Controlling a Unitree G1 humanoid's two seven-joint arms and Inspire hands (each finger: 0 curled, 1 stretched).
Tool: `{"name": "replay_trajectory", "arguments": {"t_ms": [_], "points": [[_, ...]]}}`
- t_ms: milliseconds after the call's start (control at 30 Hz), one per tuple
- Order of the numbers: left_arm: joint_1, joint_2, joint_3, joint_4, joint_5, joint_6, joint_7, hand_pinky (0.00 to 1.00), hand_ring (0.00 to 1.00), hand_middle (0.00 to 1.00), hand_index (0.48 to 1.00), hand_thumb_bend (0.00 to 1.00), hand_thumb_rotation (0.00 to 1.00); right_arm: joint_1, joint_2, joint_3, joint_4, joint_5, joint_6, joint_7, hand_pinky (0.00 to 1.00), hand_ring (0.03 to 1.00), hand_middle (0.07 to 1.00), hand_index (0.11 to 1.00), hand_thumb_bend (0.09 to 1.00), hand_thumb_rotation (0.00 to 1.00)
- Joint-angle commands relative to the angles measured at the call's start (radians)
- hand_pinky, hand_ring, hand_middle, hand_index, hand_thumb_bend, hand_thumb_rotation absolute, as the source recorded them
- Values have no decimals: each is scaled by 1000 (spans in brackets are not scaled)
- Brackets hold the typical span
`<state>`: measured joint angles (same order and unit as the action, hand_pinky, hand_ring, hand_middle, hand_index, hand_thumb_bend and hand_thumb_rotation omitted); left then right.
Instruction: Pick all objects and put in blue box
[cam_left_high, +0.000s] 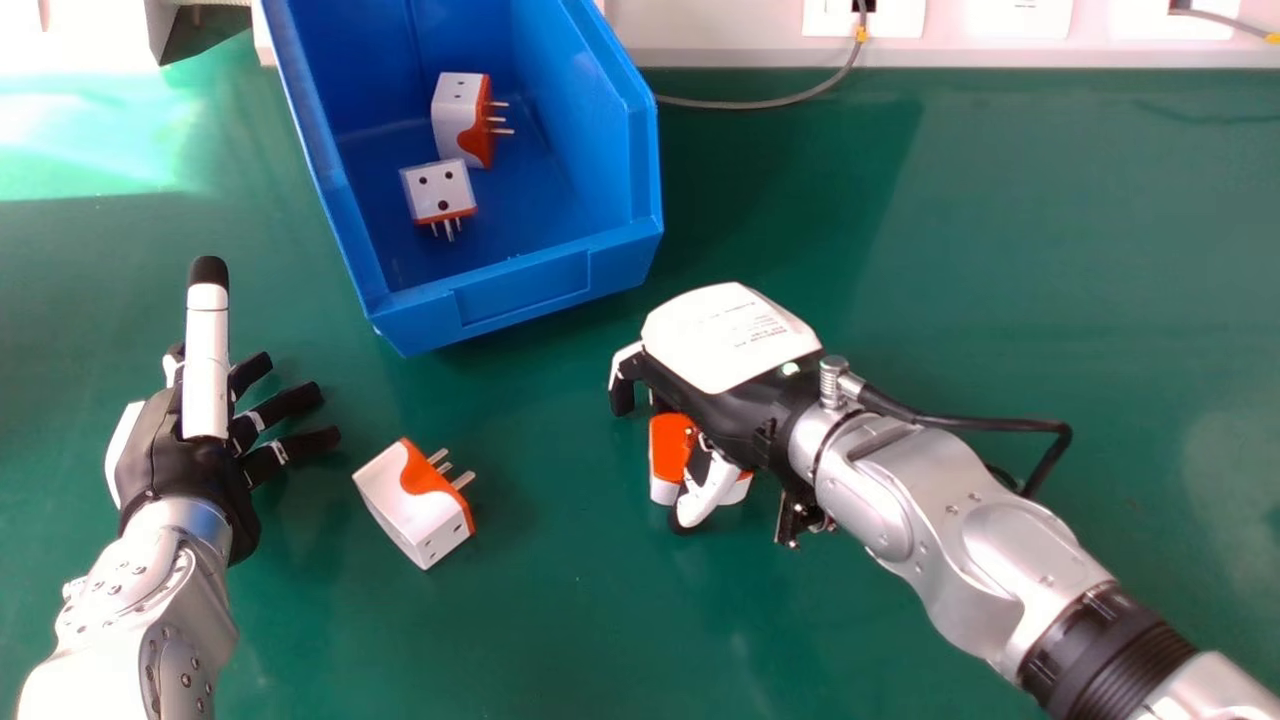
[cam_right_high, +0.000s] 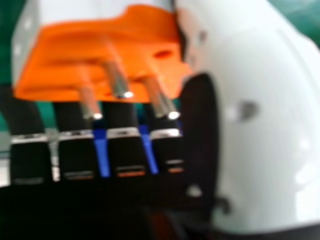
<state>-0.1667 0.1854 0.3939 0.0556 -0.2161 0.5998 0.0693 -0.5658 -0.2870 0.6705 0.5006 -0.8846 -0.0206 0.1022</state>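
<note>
Plug adapter (cam_right_high: 65, 55): white body, orange face, three metal prongs.

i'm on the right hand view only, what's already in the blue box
Observer: Two white and orange adapters lie inside the blue box.
Operator: any others still outside it
Observer: Besides the adapter your right hand is closing on, a loose adapter lies on the green table, beside the left hand.
Operator: and is my hand over the box
Observer: No, it is over the table, outside the box, past its near right corner.
</note>
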Motion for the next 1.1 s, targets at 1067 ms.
{"name": "replay_trajectory", "arguments": {"t_ms": [1067], "points": [[-4, 10, -4, 9, 3, 13, 6, 667, 761, 902, 994, 875, 927, 43, -19, -50, 73, 21, -149, -240, 239, 373, 493, 516, 513, 0]]}}
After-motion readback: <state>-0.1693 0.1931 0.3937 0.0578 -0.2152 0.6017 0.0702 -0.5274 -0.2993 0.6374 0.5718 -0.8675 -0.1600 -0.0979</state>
